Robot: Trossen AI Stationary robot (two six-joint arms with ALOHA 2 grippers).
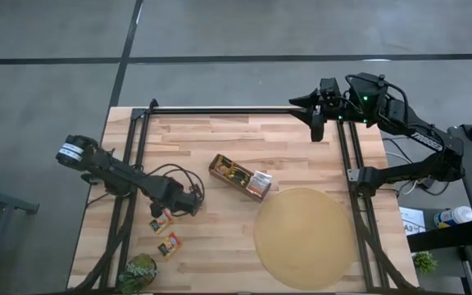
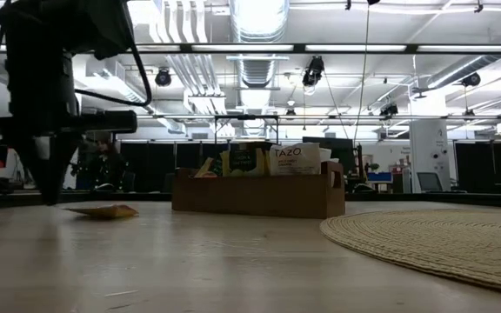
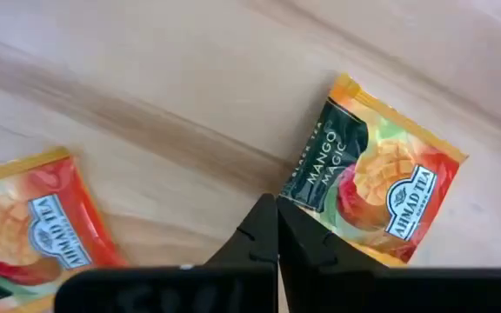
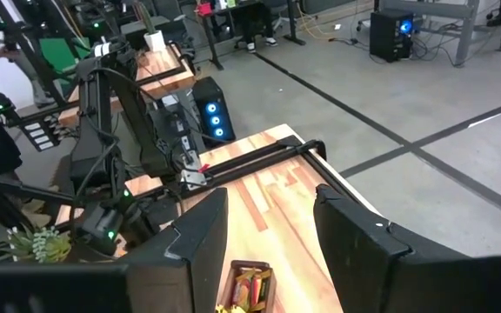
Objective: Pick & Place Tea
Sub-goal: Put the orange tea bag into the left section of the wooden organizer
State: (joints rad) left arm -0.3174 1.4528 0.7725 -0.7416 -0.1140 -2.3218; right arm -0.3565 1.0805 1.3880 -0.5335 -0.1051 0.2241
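tea sachets: one mango sachet [image 3: 374, 189] lies flat on the table [image 1: 220, 246], well left of the brown box [image 1: 239, 177], its corner close to the fully closed left gripper [image 1: 188, 207]; a second sachet [image 1: 169, 243] lies just beyond. right gripper [image 1: 318, 123] hovers far behind the box, fingers apart, empty.

Bare table [image 1: 220, 233] lies open between the sachets [image 1: 161, 221], wooden box [image 1: 238, 176] and mat [image 1: 304, 238].
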